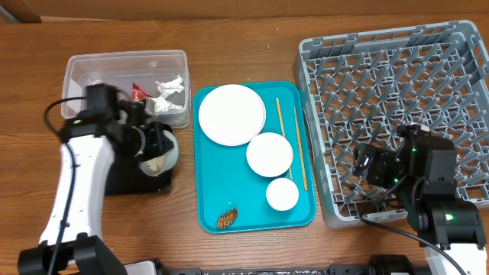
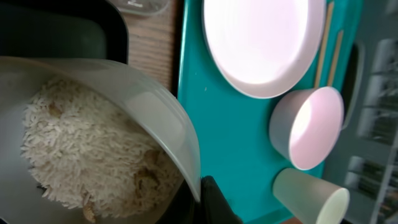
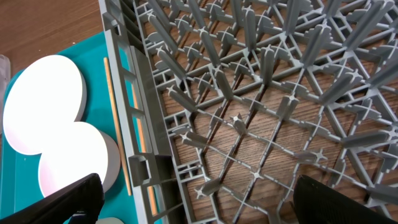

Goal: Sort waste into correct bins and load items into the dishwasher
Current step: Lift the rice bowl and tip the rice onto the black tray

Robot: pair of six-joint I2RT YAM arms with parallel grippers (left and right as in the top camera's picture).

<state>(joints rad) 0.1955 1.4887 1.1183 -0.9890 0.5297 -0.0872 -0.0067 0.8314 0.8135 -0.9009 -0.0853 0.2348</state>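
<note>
My left gripper (image 1: 155, 140) is shut on the rim of a white bowl (image 1: 166, 156) and holds it tilted over the black tray (image 1: 122, 182). In the left wrist view the bowl (image 2: 149, 106) holds white rice (image 2: 81, 149) with brown bits, and one finger (image 2: 211, 200) presses its rim. The clear tub (image 1: 80, 69) holds a red wrapper (image 1: 138, 93) and white tissue (image 1: 170, 85). The teal tray (image 1: 210, 206) carries a plate (image 1: 231, 114), a bowl (image 1: 269, 154), a cup (image 1: 282, 194), chopsticks (image 1: 299, 145) and a brown scrap (image 1: 227, 219). My right gripper (image 1: 374, 164) is open and empty above the grey rack (image 1: 397, 69).
In the right wrist view the rack's pegs (image 3: 249, 93) fill the frame, with its left wall (image 3: 134, 124) next to the teal tray (image 3: 93, 81). The rack holds nothing. Bare wooden table (image 1: 244, 30) lies along the back.
</note>
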